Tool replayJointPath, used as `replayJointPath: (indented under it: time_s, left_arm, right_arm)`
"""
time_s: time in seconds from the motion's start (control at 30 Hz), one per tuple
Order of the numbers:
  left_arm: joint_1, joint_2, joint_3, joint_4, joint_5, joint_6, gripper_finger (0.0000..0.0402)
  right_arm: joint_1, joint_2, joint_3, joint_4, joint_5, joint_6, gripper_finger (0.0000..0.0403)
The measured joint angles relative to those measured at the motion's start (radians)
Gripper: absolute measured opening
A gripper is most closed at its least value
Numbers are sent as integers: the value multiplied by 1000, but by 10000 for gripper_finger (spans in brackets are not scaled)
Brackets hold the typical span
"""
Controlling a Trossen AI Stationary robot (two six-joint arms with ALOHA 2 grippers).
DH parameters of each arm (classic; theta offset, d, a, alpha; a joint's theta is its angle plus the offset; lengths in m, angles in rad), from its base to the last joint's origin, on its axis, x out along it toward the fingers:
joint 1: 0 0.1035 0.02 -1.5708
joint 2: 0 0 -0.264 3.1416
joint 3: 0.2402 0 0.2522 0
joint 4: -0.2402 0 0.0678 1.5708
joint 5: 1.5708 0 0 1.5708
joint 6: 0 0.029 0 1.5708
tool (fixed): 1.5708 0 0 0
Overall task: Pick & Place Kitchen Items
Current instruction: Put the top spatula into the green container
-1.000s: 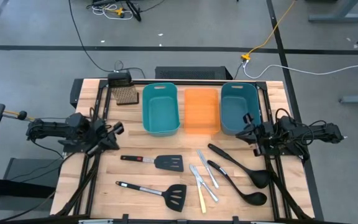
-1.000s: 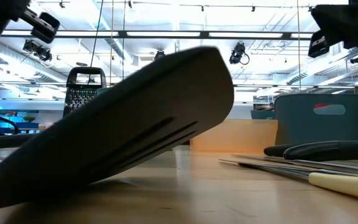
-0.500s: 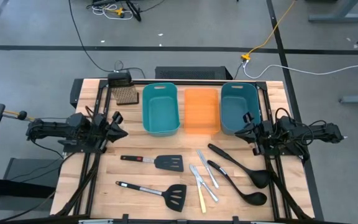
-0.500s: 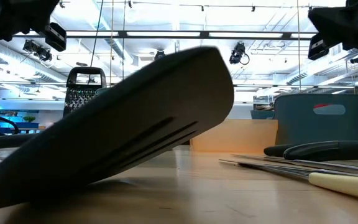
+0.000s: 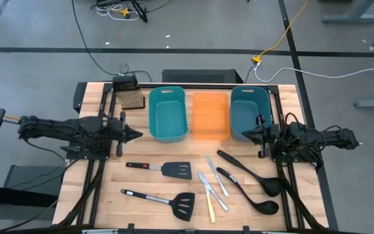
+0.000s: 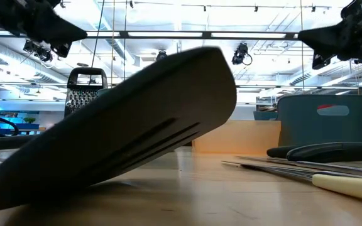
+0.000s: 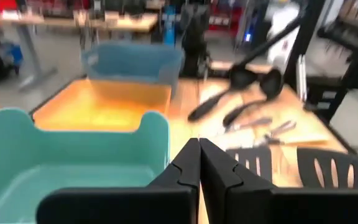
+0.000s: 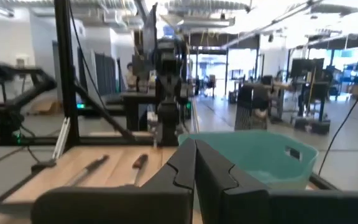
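Two black slotted spatulas (image 5: 167, 170) (image 5: 176, 203) lie flat on the wooden table's near half. Right of them lie three small knives (image 5: 213, 188) and two black ladles (image 5: 255, 179) (image 5: 252, 198). One spatula's blade (image 6: 124, 144) fills the low view. My left gripper (image 5: 135, 135) hangs shut above the table's left part, pointing level toward the teal bin (image 5: 167, 114). Its closed fingertips (image 7: 199, 149) hold nothing. My right gripper (image 5: 244, 134) is shut too, above the table's right side, pointing toward the left. Its fingertips (image 8: 194, 146) are empty.
Three bins stand in a row at the back: teal, orange (image 5: 211, 116) and blue-teal (image 5: 250, 112). A small perforated block (image 5: 131, 99) stands at the back left. Bare wood lies between the bins and the utensils.
My left gripper has sunk, swung toward the table's middle and turned from slanting down to pointing level. My right gripper has stayed where it was, and its fingers have come together. The utensils have not moved.
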Motion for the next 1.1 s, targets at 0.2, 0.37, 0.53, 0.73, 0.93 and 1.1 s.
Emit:
replayJointPath:
  time_s: [0.2, 0.37, 0.53, 0.73, 0.93, 1.1]
  left_arm:
    - [-37, 240, 239, -258, -69, -86, 9]
    - [-39, 431, 410, -527, -96, -188, 49]
    - [-46, 583, 481, -701, 7, -246, 115]
    - [-97, 708, 486, -702, 119, -282, 210]
    - [-163, 824, 486, -702, 150, -288, 247]
    - [-208, 901, 486, -663, 125, -306, 250]
  right_arm:
    - [0, 0, 0, -4, -17, -9, 8]
    - [0, 0, 0, -9, -34, -9, 16]
    - [0, 0, 0, -11, -34, -9, 38]
    - [0, 0, 0, -11, -35, -9, 34]
    - [0, 0, 0, -11, -34, -9, 26]
    - [0, 0, 0, -11, -34, -9, 25]
